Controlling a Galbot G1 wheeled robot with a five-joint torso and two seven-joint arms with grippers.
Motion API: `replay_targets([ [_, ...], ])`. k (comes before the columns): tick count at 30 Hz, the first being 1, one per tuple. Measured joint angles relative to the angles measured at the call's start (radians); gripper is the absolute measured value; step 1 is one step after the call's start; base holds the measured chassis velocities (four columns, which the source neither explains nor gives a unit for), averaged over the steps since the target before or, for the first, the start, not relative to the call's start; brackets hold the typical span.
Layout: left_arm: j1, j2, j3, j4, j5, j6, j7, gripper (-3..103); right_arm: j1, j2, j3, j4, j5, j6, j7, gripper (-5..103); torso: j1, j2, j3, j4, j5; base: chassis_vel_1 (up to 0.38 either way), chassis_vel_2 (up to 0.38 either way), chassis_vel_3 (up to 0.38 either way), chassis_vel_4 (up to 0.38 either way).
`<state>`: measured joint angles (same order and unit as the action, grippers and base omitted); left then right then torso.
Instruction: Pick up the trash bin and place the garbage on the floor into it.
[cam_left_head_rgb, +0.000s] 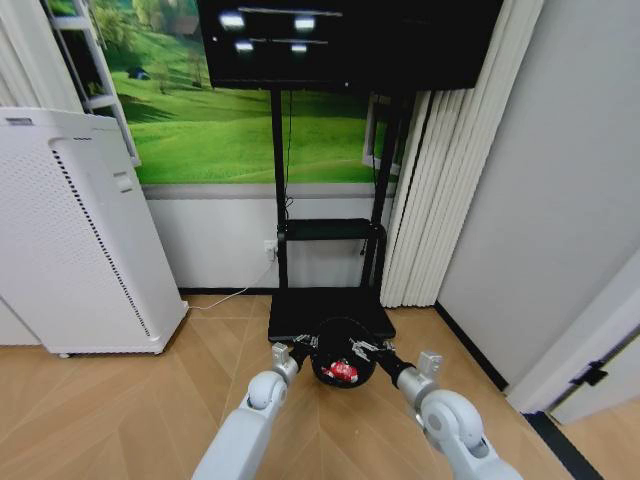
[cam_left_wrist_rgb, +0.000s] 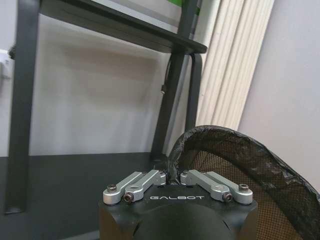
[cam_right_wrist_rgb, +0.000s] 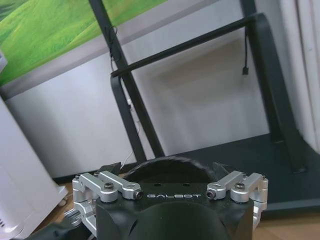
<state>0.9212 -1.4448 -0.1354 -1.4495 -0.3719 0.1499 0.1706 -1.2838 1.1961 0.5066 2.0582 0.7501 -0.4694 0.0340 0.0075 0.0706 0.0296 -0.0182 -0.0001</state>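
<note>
The trash bin is a small round black wastebasket in front of the TV stand's base, between my two arms. A red-and-white piece of garbage lies inside it. My left gripper is shut on the bin's left rim. In the left wrist view its fingers pinch the lined rim of the trash bin. My right gripper is open over the bin's right side. In the right wrist view the right gripper has its jaws spread wide above the rim of the trash bin.
A tall white perforated appliance stands at the left. The black TV stand with its flat base is just behind the bin. Pleated curtains and a grey wall close the right side. Wood floor lies around my arms.
</note>
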Motion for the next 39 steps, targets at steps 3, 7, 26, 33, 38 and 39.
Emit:
replay_targets([
  [3,0.011,0.011,-0.024,-0.011,0.007,0.0,-0.004,7,-0.005,-0.003,0.019,-0.002,0.002,0.014,0.009,100,0.0,0.0,0.0,0.0001,0.0,0.0,0.0,0.0,0.0],
  [7,0.032,0.023,-0.073,-0.038,0.007,0.0,-0.005,7,-0.005,0.002,0.044,-0.016,0.005,0.033,0.027,100,0.0,0.0,0.0,0.0,-0.0001,0.0,0.0,0.0,0.0],
  [26,0.143,0.029,-0.401,-0.185,0.124,0.026,-0.076,7,-0.032,0.051,0.083,-0.21,-0.29,0.2,0.064,100,0.0,0.0,0.0,0.0002,-0.0001,0.0,0.0,0.0,0.0],
  [33,0.212,0.054,-0.458,-0.248,0.124,0.028,-0.078,7,-0.039,0.05,0.081,-0.297,-0.422,0.277,0.052,100,0.0,0.0,0.0,0.0002,0.0001,0.0,0.0,0.0,0.0],
  [38,0.242,0.057,-0.482,-0.275,0.121,0.028,-0.074,7,-0.039,0.047,0.086,-0.319,-0.508,0.301,0.034,100,0.0,0.0,0.0,0.0002,0.0,0.0,0.0,0.0,0.0],
  [39,0.245,0.057,-0.484,-0.279,0.12,0.028,-0.074,7,-0.039,0.046,0.086,-0.319,-0.516,0.302,0.031,100,0.0,0.0,0.0,0.0002,0.0,0.0,0.0,0.0,0.0],
])
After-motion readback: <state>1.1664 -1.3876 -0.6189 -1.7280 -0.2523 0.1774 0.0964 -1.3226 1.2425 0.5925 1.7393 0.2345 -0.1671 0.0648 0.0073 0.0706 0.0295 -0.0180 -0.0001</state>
